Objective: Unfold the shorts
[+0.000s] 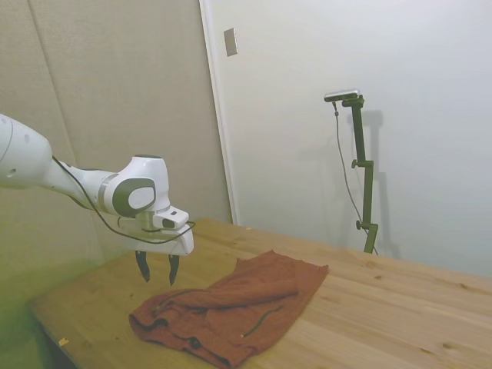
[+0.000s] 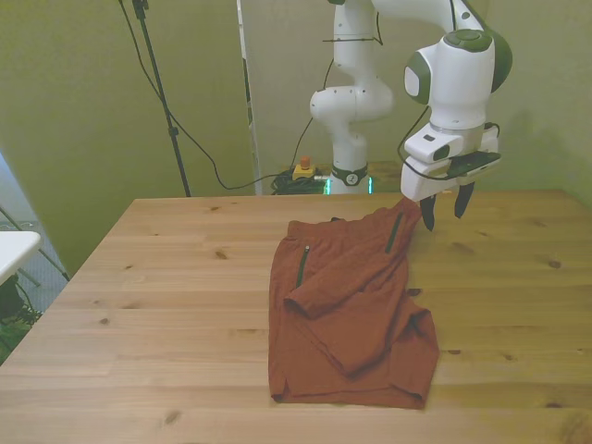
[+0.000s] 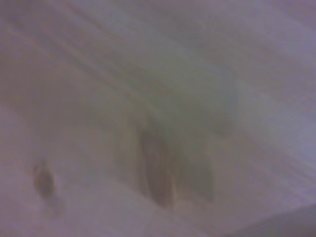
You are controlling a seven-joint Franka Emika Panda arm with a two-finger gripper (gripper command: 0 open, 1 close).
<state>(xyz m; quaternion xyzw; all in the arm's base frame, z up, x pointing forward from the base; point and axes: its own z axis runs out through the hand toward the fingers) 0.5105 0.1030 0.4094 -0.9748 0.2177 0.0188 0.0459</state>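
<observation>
- Shorts [image 2: 351,305] lie in the middle of the wooden table [image 2: 166,277], rust-red, bunched and folded over on themselves rather than spread flat.
- Relative to the shorts: in the front view 1 fold runs as a thick diagonal roll across their middle, and a dark pocket slit [image 2: 302,265] shows on the side toward the front view's left.
- Relative to the shorts: the gripper [image 2: 446,214] hangs just off their waistband corner on the front view's right, above the bare table, fingers pointing down.
- The 2 fingers stand apart with a clear gap between them, and nothing is held; in the side view the gripper [image 1: 157,270] likewise sits beside the cloth edge, not touching it.
- The wrist view is too blurred to add more than wood grain.
- Judged step: the reach toward a grasp, with the unfolding itself not yet begun, since the cloth is doubled over.
- The next move likely calls for lowering onto a loose top edge or corner of the shorts, pinching only the upper layer, then lifting and drawing it away from the roll so the fold opens.
- Catching 2 layers at once would probably drag the whole garment instead of opening it.
</observation>
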